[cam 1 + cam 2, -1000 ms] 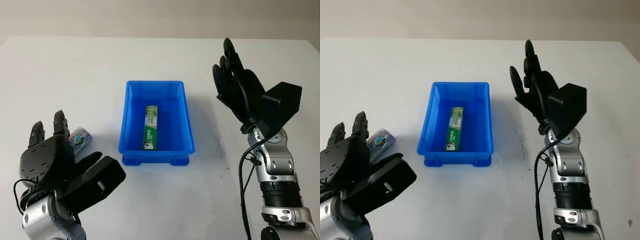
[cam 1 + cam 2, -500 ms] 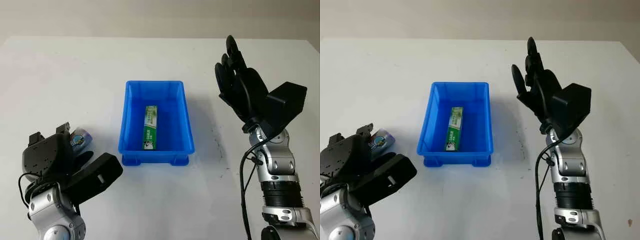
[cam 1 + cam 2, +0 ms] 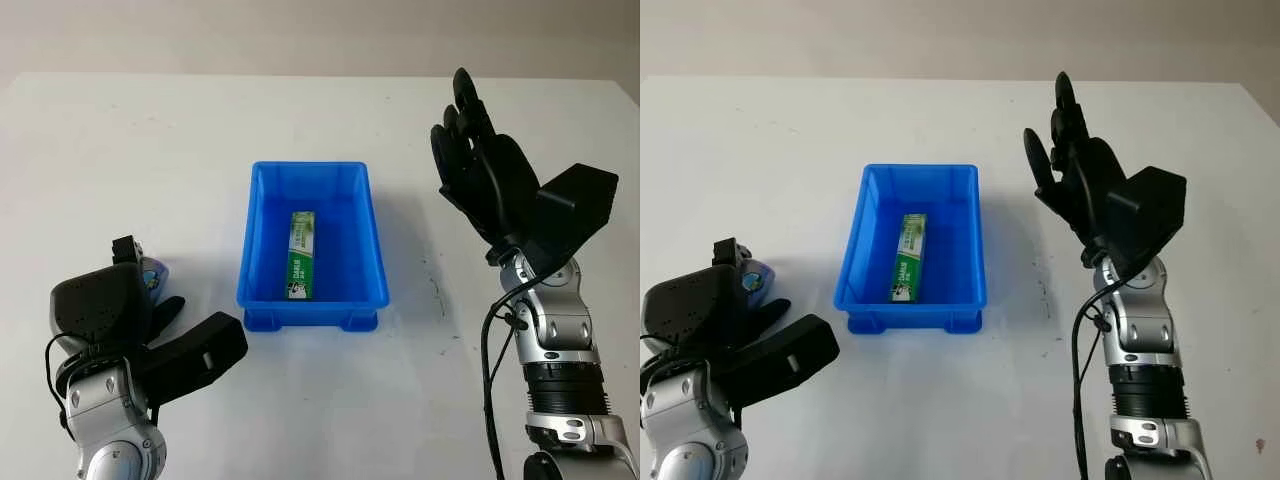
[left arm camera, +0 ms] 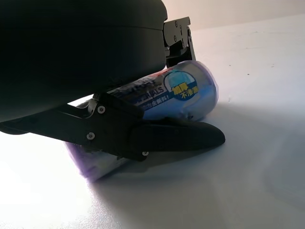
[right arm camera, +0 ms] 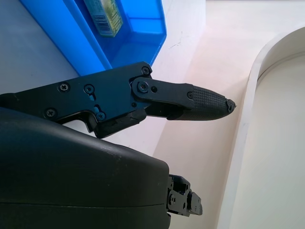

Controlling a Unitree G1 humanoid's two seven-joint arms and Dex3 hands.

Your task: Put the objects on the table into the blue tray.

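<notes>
A small lavender canister with a blue label lies on its side on the white table, left of the blue tray. My left hand sits over it. In the left wrist view its fingers and thumb curl around the canister, which touches the table. A green toothpaste box lies lengthwise inside the tray. To the right of the tray my right hand is raised above the table, open and holding nothing.
The white table stretches around the tray. In the right wrist view the tray's corner and the box end appear beyond the finger. A pale curved edge runs past the table.
My left hand has come down over the canister and its fingers have curled around it. The right hand has barely shifted.
</notes>
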